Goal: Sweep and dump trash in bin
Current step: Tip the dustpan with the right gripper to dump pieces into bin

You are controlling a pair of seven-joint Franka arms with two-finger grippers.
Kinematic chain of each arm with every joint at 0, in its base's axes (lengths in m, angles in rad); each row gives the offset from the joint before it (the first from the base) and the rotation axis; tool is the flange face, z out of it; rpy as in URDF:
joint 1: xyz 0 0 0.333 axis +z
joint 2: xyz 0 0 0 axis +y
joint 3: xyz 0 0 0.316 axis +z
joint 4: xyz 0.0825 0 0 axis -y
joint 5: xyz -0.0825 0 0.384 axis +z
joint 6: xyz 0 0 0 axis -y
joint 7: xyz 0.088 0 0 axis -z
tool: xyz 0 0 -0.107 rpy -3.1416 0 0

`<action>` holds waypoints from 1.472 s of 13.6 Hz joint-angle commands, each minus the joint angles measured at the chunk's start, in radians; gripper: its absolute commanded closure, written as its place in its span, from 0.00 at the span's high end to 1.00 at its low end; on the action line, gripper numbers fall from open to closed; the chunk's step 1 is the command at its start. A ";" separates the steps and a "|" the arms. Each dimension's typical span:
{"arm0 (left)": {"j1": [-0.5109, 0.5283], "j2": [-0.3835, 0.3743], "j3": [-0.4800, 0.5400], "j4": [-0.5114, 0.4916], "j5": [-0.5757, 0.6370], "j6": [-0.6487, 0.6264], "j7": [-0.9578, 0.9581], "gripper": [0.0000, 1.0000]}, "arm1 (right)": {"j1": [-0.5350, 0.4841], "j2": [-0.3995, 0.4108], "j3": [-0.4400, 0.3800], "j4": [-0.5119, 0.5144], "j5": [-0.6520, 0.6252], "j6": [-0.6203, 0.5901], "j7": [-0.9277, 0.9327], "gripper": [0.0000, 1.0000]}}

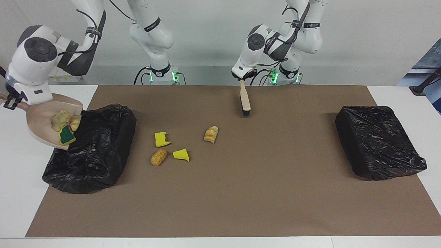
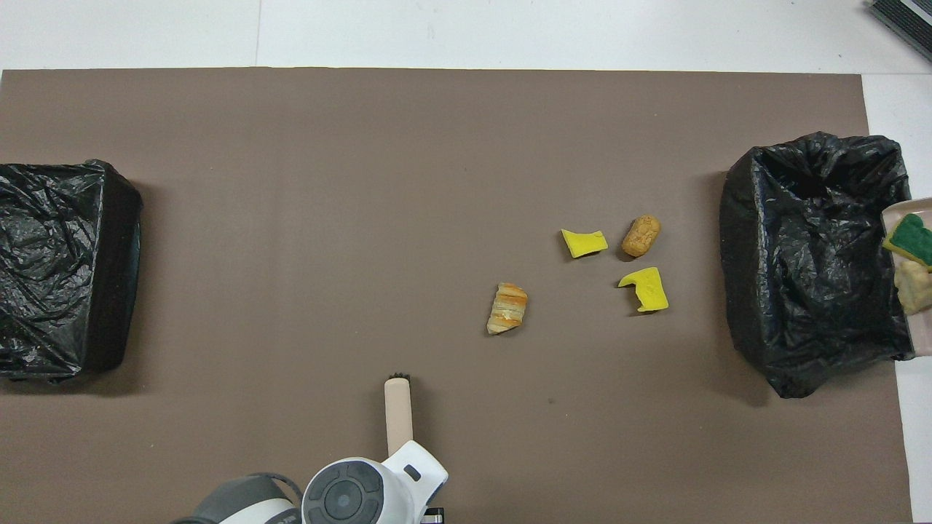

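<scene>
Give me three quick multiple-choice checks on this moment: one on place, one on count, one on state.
1. Where is the dustpan?
A. flat on the mat
B. held up at the rim of the bin at the right arm's end
C. over the other bin

2. How many trash bits lie loose on the mat?
A. two
B. four
C. seven

3. What is the left gripper doing?
A. shut on the brush
B. open over a sponge scrap
C. holding the dustpan

Answers: 1 B, the right gripper holds it tilted there. 2 B, two yellow scraps and two bread-like lumps. 3 A, the brush hangs from it, bristles down.
</scene>
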 commanded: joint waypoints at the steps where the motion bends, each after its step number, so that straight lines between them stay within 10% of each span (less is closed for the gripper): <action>1: -0.023 0.013 0.013 -0.009 -0.036 0.030 -0.013 0.01 | -0.015 -0.041 0.002 -0.009 -0.041 0.019 -0.027 0.00; 4: -0.022 0.013 0.013 -0.011 -0.039 0.036 -0.006 0.14 | -0.002 -0.062 0.007 -0.006 -0.023 0.013 -0.042 0.00; 9: -0.013 0.023 0.017 0.007 -0.033 0.021 -0.003 0.97 | 0.079 -0.061 0.022 -0.013 0.138 -0.010 -0.031 0.00; 20: 0.337 0.039 0.026 0.320 0.261 -0.169 0.330 1.00 | 0.353 0.019 0.025 -0.009 0.558 -0.156 0.463 0.00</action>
